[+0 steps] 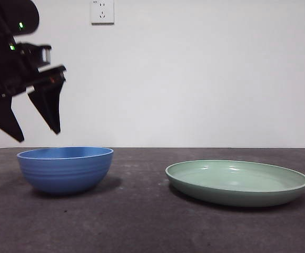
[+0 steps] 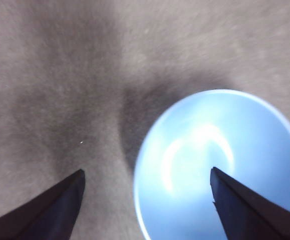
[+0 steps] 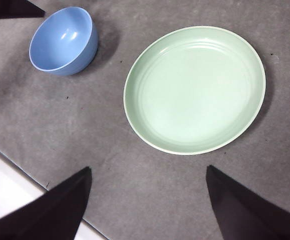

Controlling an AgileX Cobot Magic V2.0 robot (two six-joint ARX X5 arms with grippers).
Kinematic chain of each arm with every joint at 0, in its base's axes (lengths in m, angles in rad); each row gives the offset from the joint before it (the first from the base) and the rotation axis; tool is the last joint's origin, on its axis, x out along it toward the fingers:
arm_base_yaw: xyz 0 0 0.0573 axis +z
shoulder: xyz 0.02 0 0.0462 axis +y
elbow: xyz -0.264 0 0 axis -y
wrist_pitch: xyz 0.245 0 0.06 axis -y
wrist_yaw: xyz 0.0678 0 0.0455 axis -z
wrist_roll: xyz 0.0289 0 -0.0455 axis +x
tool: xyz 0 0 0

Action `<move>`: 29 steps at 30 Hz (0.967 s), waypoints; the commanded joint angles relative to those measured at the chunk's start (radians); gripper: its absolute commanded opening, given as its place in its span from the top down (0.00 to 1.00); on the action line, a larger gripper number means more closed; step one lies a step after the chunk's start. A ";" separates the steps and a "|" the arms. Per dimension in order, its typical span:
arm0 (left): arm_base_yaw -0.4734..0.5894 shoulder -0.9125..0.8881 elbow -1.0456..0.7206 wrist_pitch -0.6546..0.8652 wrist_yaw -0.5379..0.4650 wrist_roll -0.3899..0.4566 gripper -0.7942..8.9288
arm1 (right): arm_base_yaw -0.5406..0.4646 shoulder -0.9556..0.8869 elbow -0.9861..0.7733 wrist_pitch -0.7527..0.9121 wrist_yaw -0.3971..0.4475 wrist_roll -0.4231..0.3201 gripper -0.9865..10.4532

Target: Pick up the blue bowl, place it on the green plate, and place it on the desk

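Note:
The blue bowl (image 1: 65, 168) stands upright on the desk (image 1: 141, 221) at the left, empty. The green plate (image 1: 236, 182) lies to its right, also empty. My left gripper (image 1: 36, 134) hangs open just above the bowl's left rim. In the left wrist view the bowl (image 2: 220, 165) lies under one jaw, with the rim between the open jaws of my left gripper (image 2: 147, 175). My right gripper (image 3: 149, 172) is open, high above the desk, looking down on the plate (image 3: 195, 90) and the bowl (image 3: 62, 40).
A white wall with a socket (image 1: 102, 11) stands behind the desk. The desk's pale near edge (image 3: 9, 190) shows in the right wrist view. Bare desk lies between the two dishes.

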 commanded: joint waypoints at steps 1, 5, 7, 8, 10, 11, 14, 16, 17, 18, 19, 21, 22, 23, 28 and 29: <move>-0.006 0.048 0.019 0.004 -0.003 -0.005 0.51 | 0.002 0.006 0.016 0.011 -0.002 0.006 0.59; -0.014 0.093 0.019 0.002 -0.011 -0.006 0.51 | 0.002 0.006 0.016 0.013 -0.002 0.006 0.59; -0.022 0.113 0.019 -0.002 -0.031 -0.006 0.51 | 0.002 0.006 0.016 0.013 -0.002 0.006 0.59; -0.024 0.121 0.019 -0.004 -0.033 -0.006 0.51 | 0.002 0.006 0.016 0.013 -0.002 0.006 0.59; -0.030 0.133 0.019 -0.007 -0.033 -0.006 0.52 | 0.002 0.006 0.016 0.013 -0.002 0.006 0.59; -0.033 0.137 0.019 -0.006 -0.033 -0.006 0.55 | 0.002 0.006 0.016 0.013 -0.002 0.006 0.59; -0.040 0.139 0.019 -0.005 -0.035 -0.006 0.68 | 0.002 0.006 0.016 0.013 -0.002 0.006 0.59; -0.041 0.139 0.019 -0.004 -0.035 -0.006 0.77 | 0.002 0.006 0.016 0.016 -0.002 0.006 0.59; -0.041 0.139 0.019 -0.005 -0.035 -0.006 0.79 | 0.002 0.006 0.016 0.016 -0.002 0.006 0.59; -0.041 0.139 0.019 -0.006 -0.035 -0.006 0.84 | 0.002 0.006 0.016 0.017 -0.002 0.006 0.59; -0.041 0.139 0.019 -0.006 -0.035 -0.006 0.88 | 0.002 0.006 0.016 0.017 -0.002 0.006 0.59; -0.041 0.139 0.019 -0.006 -0.035 -0.007 0.91 | 0.002 0.006 0.016 0.020 -0.002 0.006 0.59; -0.041 0.139 0.019 -0.006 -0.035 -0.012 0.91 | 0.002 0.006 0.016 0.023 -0.002 0.006 0.59; -0.041 0.139 0.019 -0.004 -0.035 -0.015 0.91 | 0.002 0.006 0.016 0.025 -0.002 0.006 0.59; -0.041 0.134 0.035 -0.001 -0.035 -0.017 0.91 | 0.002 0.006 0.016 0.027 -0.002 0.006 0.59; -0.041 0.130 0.042 -0.004 -0.035 -0.018 0.91 | 0.002 0.006 0.016 0.027 -0.002 0.006 0.59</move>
